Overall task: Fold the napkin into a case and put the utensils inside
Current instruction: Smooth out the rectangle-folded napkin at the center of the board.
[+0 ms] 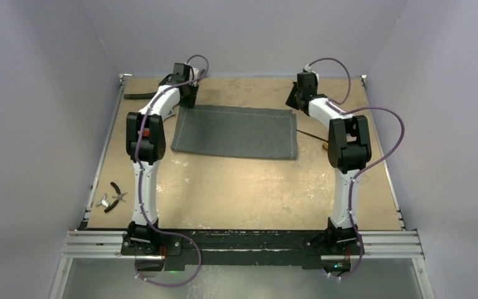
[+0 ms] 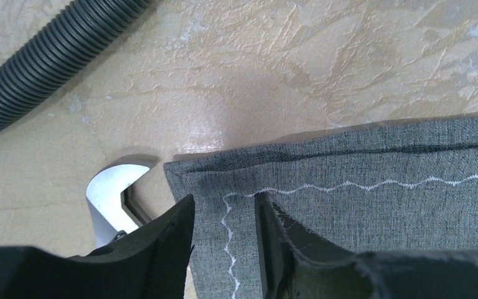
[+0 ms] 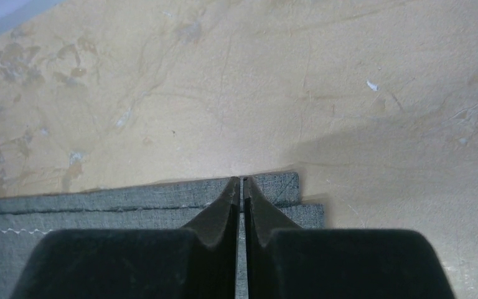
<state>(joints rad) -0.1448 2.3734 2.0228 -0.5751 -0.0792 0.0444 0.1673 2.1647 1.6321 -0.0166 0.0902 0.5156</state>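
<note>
The grey napkin (image 1: 236,132) lies flat on the far half of the table, folded into a long rectangle of two layers. My left gripper (image 1: 185,94) is at its far left corner. In the left wrist view it (image 2: 224,208) is open, with its fingers (image 2: 174,230) astride the stitched corner of the napkin (image 2: 361,205). My right gripper (image 1: 299,96) is at the far right corner. In the right wrist view it (image 3: 241,182) is shut above the far edge of the napkin (image 3: 118,202). The black utensil (image 1: 308,133) and the gold utensil (image 1: 325,145) lie right of the napkin, partly hidden by the right arm.
A black ribbed hose (image 2: 50,56) lies at the far left (image 1: 140,95). A metal wrench head (image 2: 109,199) sits just left of the napkin's corner. Pliers (image 1: 117,194) and a small metal piece (image 1: 103,201) lie near the left edge. Walls enclose the table.
</note>
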